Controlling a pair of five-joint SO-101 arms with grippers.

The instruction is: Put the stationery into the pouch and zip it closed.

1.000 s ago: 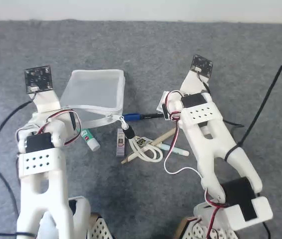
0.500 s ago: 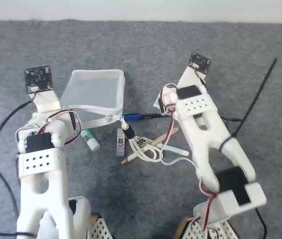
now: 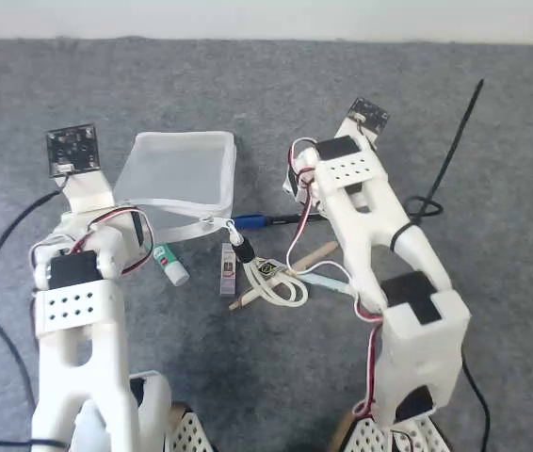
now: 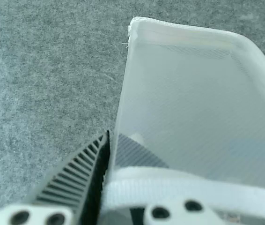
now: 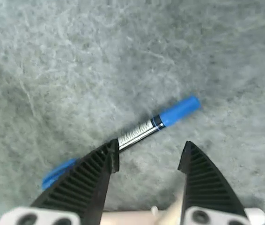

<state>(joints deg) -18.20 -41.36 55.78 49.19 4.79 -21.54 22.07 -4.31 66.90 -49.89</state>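
- Here, a grey, fibrous mat covers the table under two white plastic arms, and a pale wall runs along its far edge
- The pouch, a soft rectangular bag of translucent white mesh with a woven white band at its mouth, lies at the left of the mat with its mouth towards the arms
- The left gripper is clamped on the pouch's mouth edge, one black ribbed finger pressed against the mesh wall
- The right gripper hangs just above the mat with its ribbed jaws spread wide, holding nothing
- A slim blue pen with a silver middle lies flat beneath those jaws, just beside the pouch's zip end
- Nearer the arms lie a looped white cord, a pale wooden stick, a small white glue stick and a little oblong box, close together
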